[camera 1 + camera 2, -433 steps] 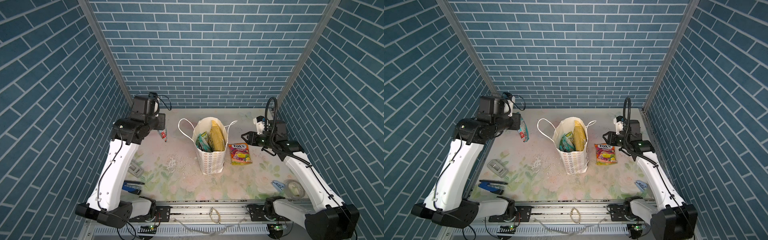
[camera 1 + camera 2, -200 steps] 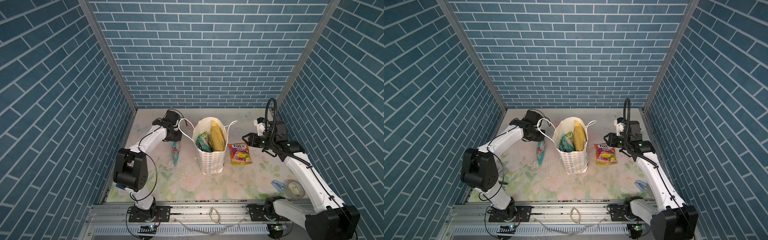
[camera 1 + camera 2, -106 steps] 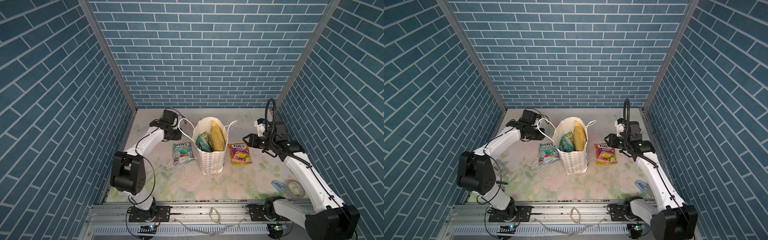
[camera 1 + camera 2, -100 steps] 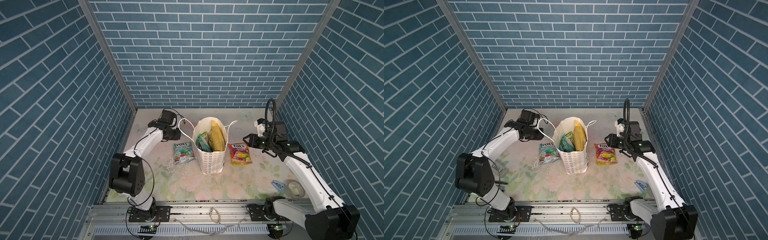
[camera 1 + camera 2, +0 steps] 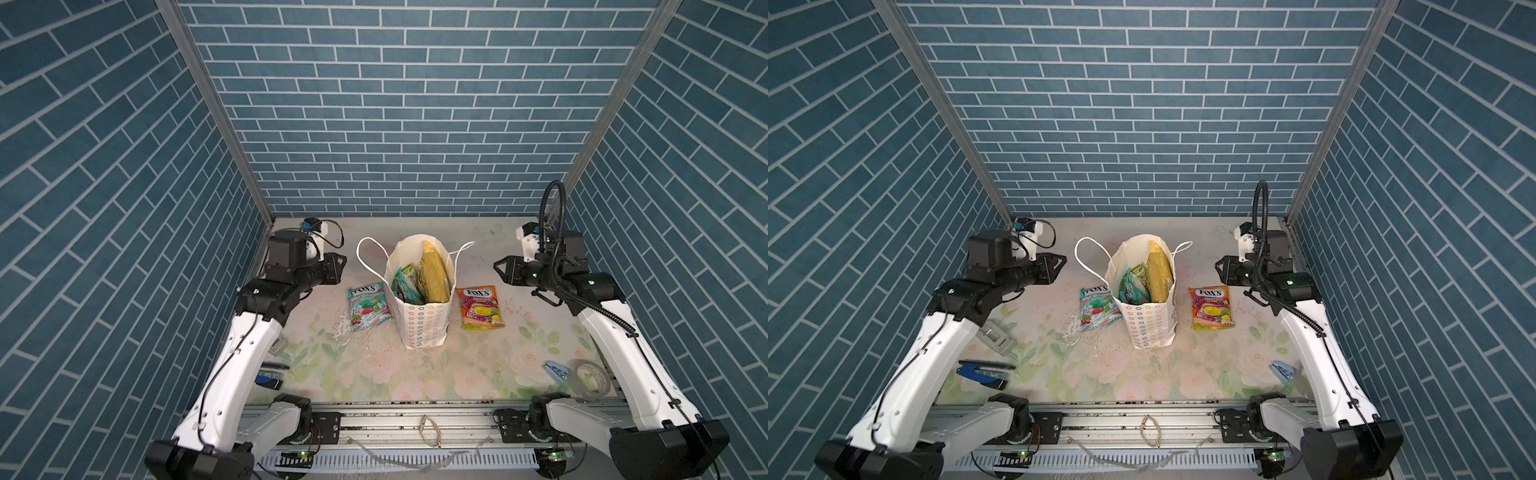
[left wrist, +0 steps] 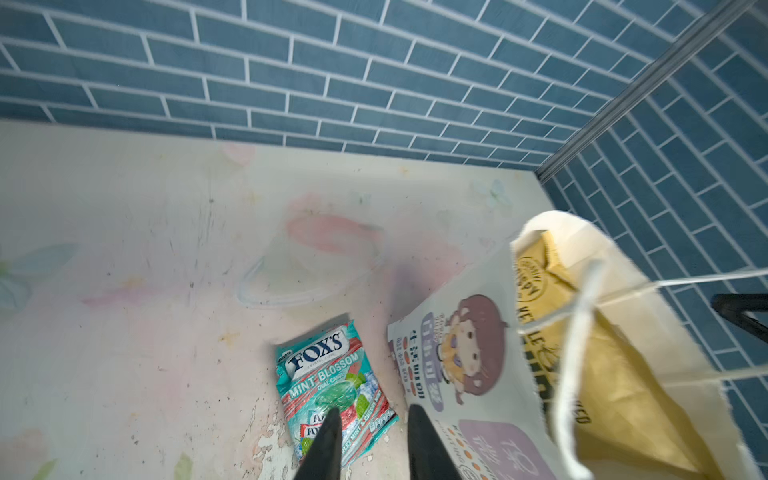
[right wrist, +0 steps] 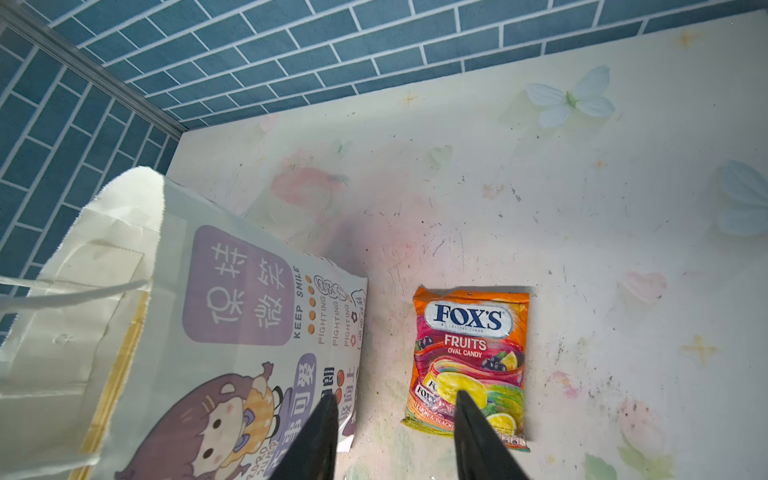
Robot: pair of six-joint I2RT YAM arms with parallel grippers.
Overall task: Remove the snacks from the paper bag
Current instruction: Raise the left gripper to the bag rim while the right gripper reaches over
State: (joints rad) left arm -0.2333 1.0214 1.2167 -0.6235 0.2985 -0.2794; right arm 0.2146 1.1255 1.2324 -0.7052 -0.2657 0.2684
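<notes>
Got paper bag [image 5: 424, 320] upright mid-desk in both top views, mouth open, cord handles flopped out to either side. Inside: yellow chips bag [image 5: 434, 276] poking above rim, teal-green pouches [image 5: 405, 284] tucked beside it. Two snacks out, flat on desk [image 5: 374, 374]: mint pouch [image 5: 368, 309] just beside bag on left, fruits pouch [image 5: 480, 307] just beside on right with thin gap. Mint corner touching bag base or not: can't tell.

Left gripper [image 5: 341, 269] off to left of bag, near left handle loop, pointing at it; jaws slightly spread, nothing between, tips over mint pouch in left wrist view. Right gripper [image 5: 500, 270] off to right, apart from bag; jaws spread wider, empty, tips over fruits pouch and bag corner in right wrist view.

Wrist views only: cartoon girl and purple panels on bag's side faces, "MINT BLOSSOM" and "FRUITS" readable. From left wrist: chips bag only, teal-green pouches hidden.

Top views only: flower-ring front face, blue stapler [image 5: 984, 370] and grey piece [image 5: 995, 336] front-left, small blue clip [image 5: 556, 370] front-right. Tape roll [image 5: 590, 377] at right desk edge in a top view.

Room: bare desk behind bag up to back wall, wide bare strip in front up to rail. Side walls close behind both arms.
</notes>
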